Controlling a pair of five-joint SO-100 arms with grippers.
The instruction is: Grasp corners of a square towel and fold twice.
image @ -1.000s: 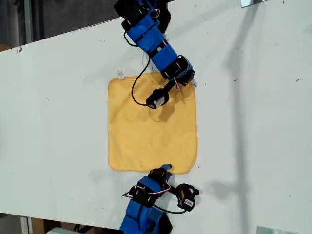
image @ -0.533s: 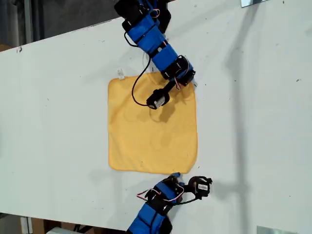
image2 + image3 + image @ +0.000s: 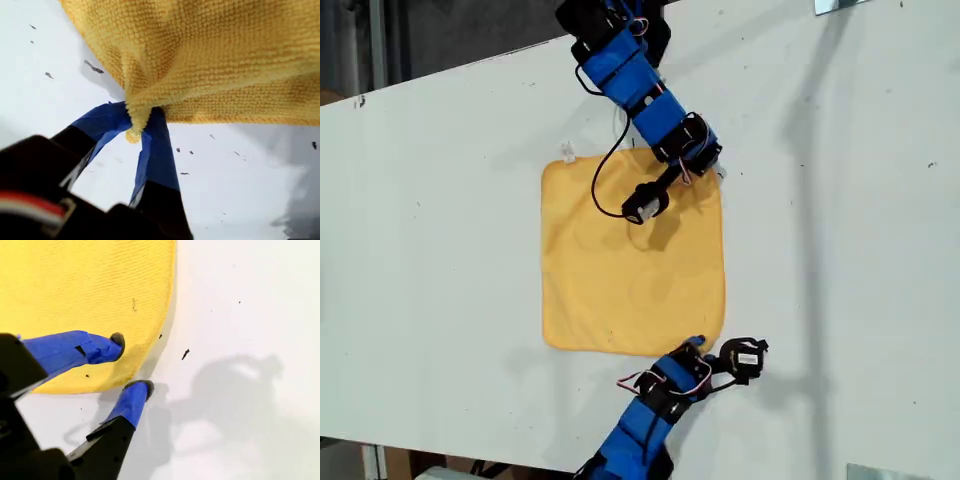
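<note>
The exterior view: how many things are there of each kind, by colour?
Yellow towel: 1
Blue arms: 2, my first claw pinching a towel corner, my second claw open astride another corner
White table: 1
Total: 4

Blue-and-black arms, black cables, each claw's fingers [image 3: 75,349] wrapped in blue tape.

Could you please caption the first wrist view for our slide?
First end effector pinching a towel corner, lifted off the white table.
</note>
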